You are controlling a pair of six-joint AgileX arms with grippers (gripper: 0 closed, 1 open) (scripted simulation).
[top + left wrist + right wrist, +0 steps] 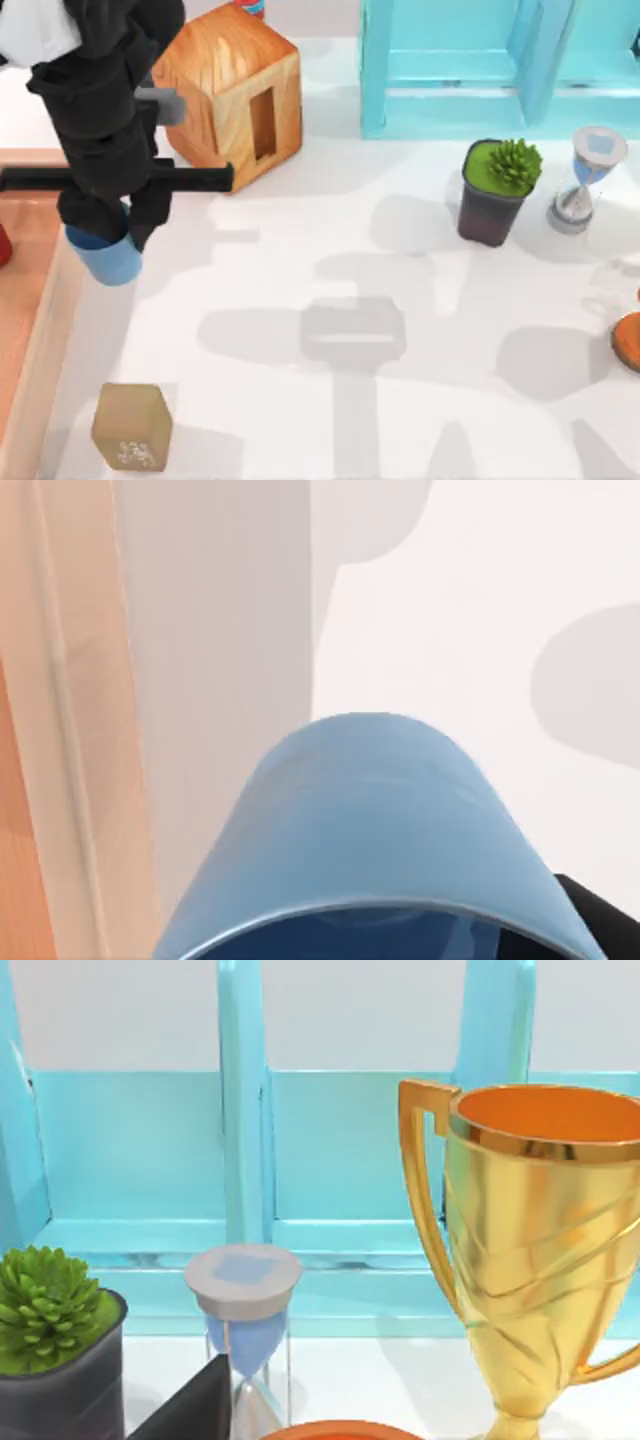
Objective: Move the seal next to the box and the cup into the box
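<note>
Two jobs, and the cup is in the air

One thing is in hand: the left claw (105,232) is clenched on the cup (106,258), carrying it above the bench (400,330) near the left edge, just beside the box (35,330) wall. In the left wrist view the cup (375,830) hangs over white bench with the box wall (70,730) alongside, so it is not yet over the opening. My reading: the cup step is midway. The next move calls for a short carry toward the left edge, past the wall, then a lowering and a release inside.

The seal (132,427) sits upright near the front-left corner, close to the box wall, so it is not in the box yet.

Materials: the cup is smooth blue plastic, tapered, with a thin rim and slick sides. The box is pale reddish wood with thick plank walls. The seal is a rounded tan block, whitish marks on its front face.

The right arm is parked by the right edge; its wrist view faces a hourglass (243,1310), and I cannot tell its claw's state.
</note>
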